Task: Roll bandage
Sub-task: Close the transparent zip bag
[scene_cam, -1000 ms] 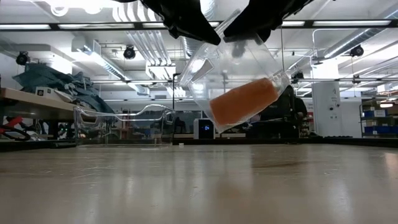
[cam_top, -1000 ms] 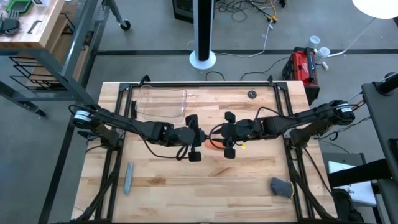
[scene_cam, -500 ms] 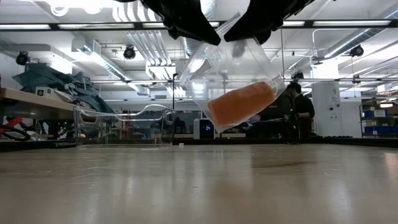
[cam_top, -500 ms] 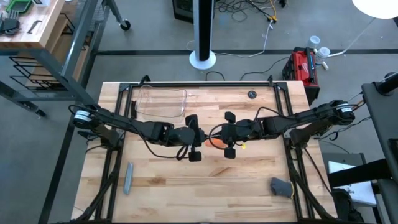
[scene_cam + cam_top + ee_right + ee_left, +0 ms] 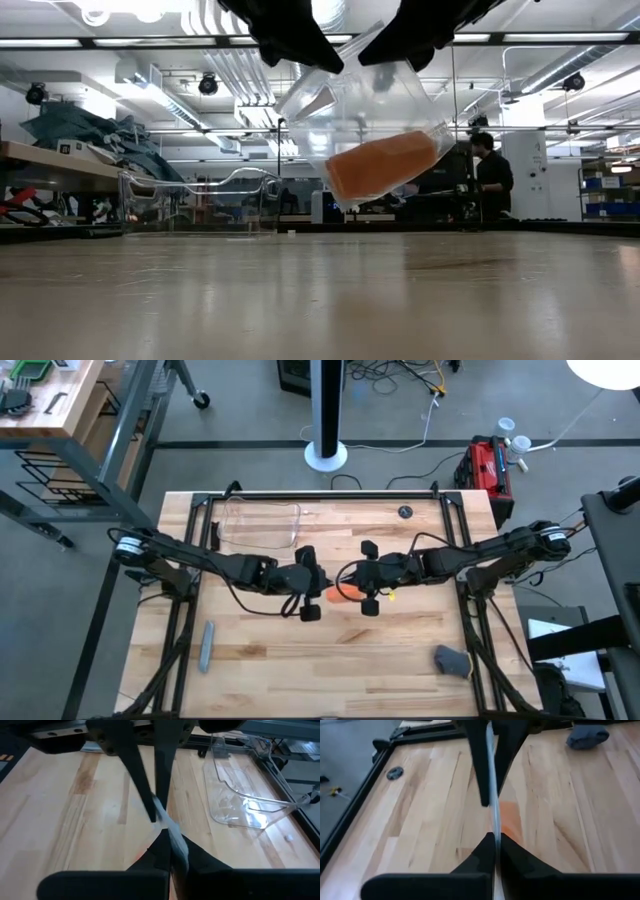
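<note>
Bandage (image 5: 382,166) — an orange roll inside clear wrap (image 5: 360,100) — hangs above the tabletop (image 5: 320,300), long axis tilted. Left tool (image 5: 311,588) and right tool (image 5: 366,580) flank it about equally near, each clamped on the wrap's upper edge.

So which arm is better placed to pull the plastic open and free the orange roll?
Probably the right: its fingers pinch the clear plastic wrap above the orange bandage roll; the left fingers grip the opposite edge.
</note>
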`<state>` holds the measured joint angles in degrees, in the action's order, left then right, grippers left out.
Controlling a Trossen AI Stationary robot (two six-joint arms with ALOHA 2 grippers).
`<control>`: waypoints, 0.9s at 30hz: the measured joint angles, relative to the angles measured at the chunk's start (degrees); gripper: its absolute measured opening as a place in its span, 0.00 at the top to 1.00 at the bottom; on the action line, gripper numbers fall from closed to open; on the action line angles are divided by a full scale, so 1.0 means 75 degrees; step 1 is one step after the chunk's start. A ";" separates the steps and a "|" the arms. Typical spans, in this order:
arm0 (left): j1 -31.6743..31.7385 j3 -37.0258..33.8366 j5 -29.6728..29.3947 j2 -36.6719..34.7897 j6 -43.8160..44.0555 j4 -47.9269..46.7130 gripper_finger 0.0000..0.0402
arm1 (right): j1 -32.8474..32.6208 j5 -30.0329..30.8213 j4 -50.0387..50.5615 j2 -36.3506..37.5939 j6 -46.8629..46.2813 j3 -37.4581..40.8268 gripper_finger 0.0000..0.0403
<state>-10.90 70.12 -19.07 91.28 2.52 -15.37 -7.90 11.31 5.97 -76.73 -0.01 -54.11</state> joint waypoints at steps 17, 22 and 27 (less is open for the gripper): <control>-0.0086 0.0051 -0.0031 -0.0052 -0.0060 -0.0549 1.00 | 0.0009 -0.0525 -0.0032 -0.0009 0.0038 0.0023 1.00; -0.0095 0.0051 -0.0142 -0.0052 -0.0129 -0.0510 1.00 | 0.0009 -0.0717 -0.0051 -0.0023 0.0006 0.0026 0.98; -0.0095 0.0051 -0.0158 -0.0052 -0.0084 -0.0484 1.00 | 0.0009 -0.0764 -0.0088 -0.0024 -0.0050 0.0026 0.88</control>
<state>-11.62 70.50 -20.25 90.89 1.89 -19.00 -7.84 5.58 5.30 -76.91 -0.38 -53.91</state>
